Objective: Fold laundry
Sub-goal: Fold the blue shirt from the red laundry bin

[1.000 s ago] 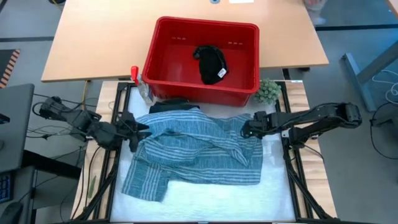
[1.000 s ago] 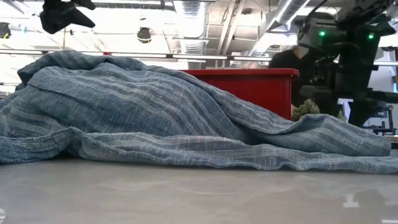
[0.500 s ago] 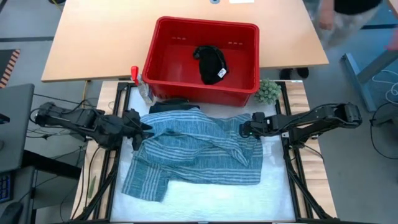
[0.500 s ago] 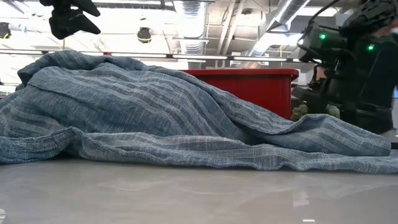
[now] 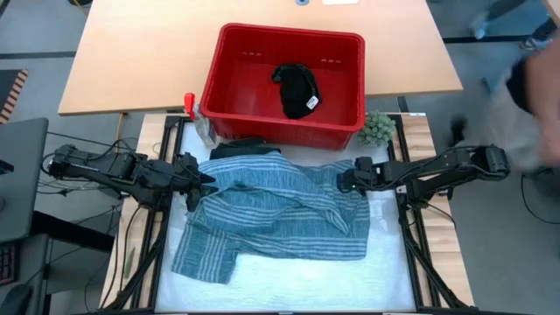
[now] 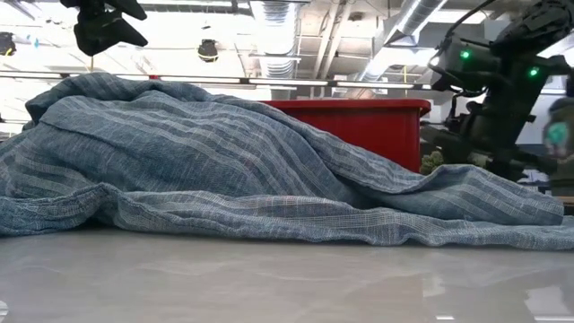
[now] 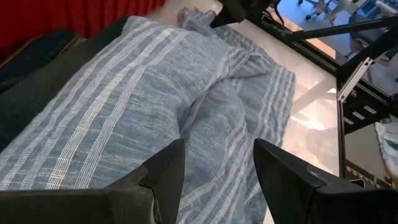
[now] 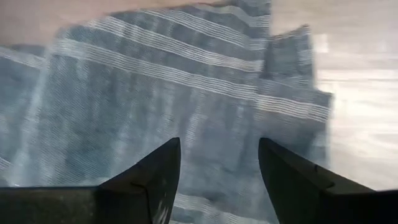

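A grey-blue striped garment (image 5: pixel 276 214) lies crumpled on the white table top (image 5: pixel 385 262), bunched highest at its left in the low view (image 6: pixel 179 152). My left gripper (image 5: pixel 199 181) is open and hovers above the garment's left edge; its wrist view (image 7: pixel 217 149) shows both fingers over the cloth. My right gripper (image 5: pixel 343 181) is open above the garment's far right corner (image 8: pixel 217 146). A dark navy garment (image 5: pixel 245 149) lies partly under the striped one's far edge. A black garment with a white tag (image 5: pixel 297 90) lies in the red basket (image 5: pixel 227 105).
The red basket stands just beyond the table's far edge. A green fuzzy ball (image 5: pixel 378 129) sits by its right corner, and a small red-handled object (image 5: pixel 188 103) by its left. A blurred person (image 5: pixel 525 79) is at the far right. The near strip of table is bare.
My left gripper has barely moved, staying open and above the cloth. The garment has not moved. The person at the far right has moved.
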Robot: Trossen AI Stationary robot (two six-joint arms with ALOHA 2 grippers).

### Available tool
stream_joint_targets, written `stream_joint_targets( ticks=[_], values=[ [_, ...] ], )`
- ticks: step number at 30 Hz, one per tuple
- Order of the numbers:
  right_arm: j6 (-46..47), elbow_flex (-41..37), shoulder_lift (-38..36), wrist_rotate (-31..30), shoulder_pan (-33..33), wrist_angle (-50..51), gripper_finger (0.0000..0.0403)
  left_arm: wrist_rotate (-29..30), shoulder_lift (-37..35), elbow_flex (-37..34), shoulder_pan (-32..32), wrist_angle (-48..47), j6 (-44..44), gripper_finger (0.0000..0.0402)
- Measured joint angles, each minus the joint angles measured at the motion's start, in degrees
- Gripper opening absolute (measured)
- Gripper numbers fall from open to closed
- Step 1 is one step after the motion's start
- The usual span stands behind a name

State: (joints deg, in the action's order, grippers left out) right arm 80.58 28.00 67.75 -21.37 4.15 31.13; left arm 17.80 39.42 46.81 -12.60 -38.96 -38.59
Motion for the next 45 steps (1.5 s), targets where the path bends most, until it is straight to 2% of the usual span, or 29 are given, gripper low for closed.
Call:
stream_joint_targets(
  ticks=[3, 7, 15, 17, 22, 24, 27, 29, 38, 40, 45],
  values=[
    [0.0, -1.5, 0.0, 0.6, 1.3, -5.1, 0.0230, 0.0, 0.0, 0.0, 0.5, 0.0, 0.3, 0.0178],
    [-0.8, -1.9, 0.1, 1.0, 2.8, -6.7, 0.0186, 0.0, 0.0, 0.0, 1.4, 0.0, 0.6, 0.0178],
    [-6.6, -1.9, -0.2, 0.4, 4.2, -5.9, 0.0021, -0.6, 0.0, 0.0, 1.7, 0.0, 0.5, 0.0178],
    [-7.4, -1.1, -1.0, 0.4, 4.2, -3.7, 0.0017, -1.1, 0.0, 0.0, 1.7, 0.0, 0.0, 0.0178],
    [-7.1, 3.7, -3.2, -1.6, 3.6, 12.4, 0.0021, -1.1, 0.0, 0.0, 1.7, 0.1, -0.7, 0.0178],
    [-7.1, 4.1, -3.4, -2.0, 3.3, 14.8, 0.0019, -1.1, 0.0, 0.0, 1.7, 0.2, -0.6, 0.0178],
    [-8.3, 3.7, -3.3, 0.1, 3.4, 14.3, 0.0033, -1.1, 0.0, 0.0, 1.7, 0.2, 0.4, 0.0178],
    [-8.4, 3.6, -2.9, 1.3, 3.4, 14.7, 0.0060, -1.0, 0.0, 0.0, 1.7, 0.2, 0.9, 0.0178],
    [-7.3, 3.3, -2.8, 2.2, 3.5, 14.7, 0.0227, -1.9, 0.0, 0.0, 1.7, 0.3, 1.5, 0.0172],
    [-7.1, 2.1, -2.8, 2.3, 4.1, 13.7, 0.0255, -2.4, 0.0, 0.0, 1.7, 0.3, 1.4, 0.0169],
    [-7.5, -2.4, -2.8, 3.7, 5.6, 4.3, 0.0275, -2.5, 0.0, 0.0, 1.7, 0.3, 0.6, 0.0167]
  ],
)
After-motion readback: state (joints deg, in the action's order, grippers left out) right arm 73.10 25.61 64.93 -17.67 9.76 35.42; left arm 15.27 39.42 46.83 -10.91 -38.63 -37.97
